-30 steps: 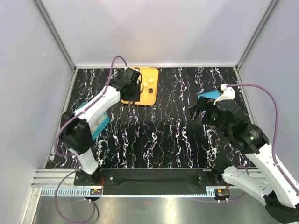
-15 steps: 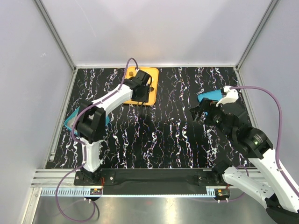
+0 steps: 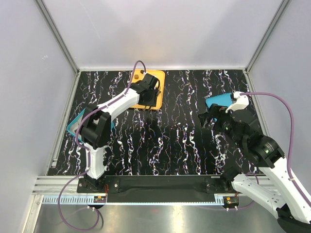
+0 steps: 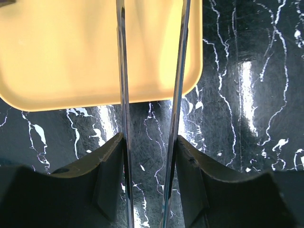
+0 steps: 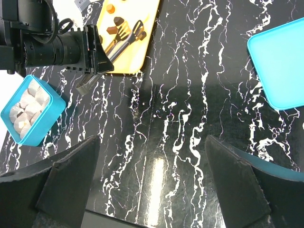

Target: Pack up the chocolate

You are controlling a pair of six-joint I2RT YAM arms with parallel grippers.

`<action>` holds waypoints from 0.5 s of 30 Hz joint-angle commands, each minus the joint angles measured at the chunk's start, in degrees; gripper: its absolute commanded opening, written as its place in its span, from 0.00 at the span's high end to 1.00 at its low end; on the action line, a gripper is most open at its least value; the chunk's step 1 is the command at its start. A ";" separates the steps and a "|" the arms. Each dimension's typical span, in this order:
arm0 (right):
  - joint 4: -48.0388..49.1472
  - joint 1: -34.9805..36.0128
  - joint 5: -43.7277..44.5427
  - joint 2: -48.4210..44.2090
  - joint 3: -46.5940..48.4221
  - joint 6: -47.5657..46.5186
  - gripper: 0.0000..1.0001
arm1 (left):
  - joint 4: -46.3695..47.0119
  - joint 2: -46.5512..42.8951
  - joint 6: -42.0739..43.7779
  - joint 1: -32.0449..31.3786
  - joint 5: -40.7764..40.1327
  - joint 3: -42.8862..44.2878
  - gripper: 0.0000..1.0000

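Metal tongs (image 4: 122,95) are clamped in the left gripper (image 4: 149,147), its jaws about half closed on them. The blades run out over the near edge of the tray (image 4: 61,57) with only bare orange between them. A few brown and pale bits of chocolate (image 5: 118,21) lie on the tray just left of the tips, so a small sideways shift looks needed. The left arm is nearer; the right gripper (image 5: 152,142) hangs wide open and empty, well apart. The box (image 5: 28,111) waits near-left, with open table (image 5: 190,95) between.

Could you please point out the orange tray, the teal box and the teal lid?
orange tray (image 4: 61,57): left wrist view, bare surface.
teal box (image 5: 47,126): right wrist view, side wall.
teal lid (image 5: 280,66): right wrist view, flat middle.
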 commanded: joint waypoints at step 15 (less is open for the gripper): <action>2.53 0.31 0.08 -0.72 -0.28 0.73 0.00 | 3.75 -2.20 3.33 -0.49 -1.64 2.14 0.52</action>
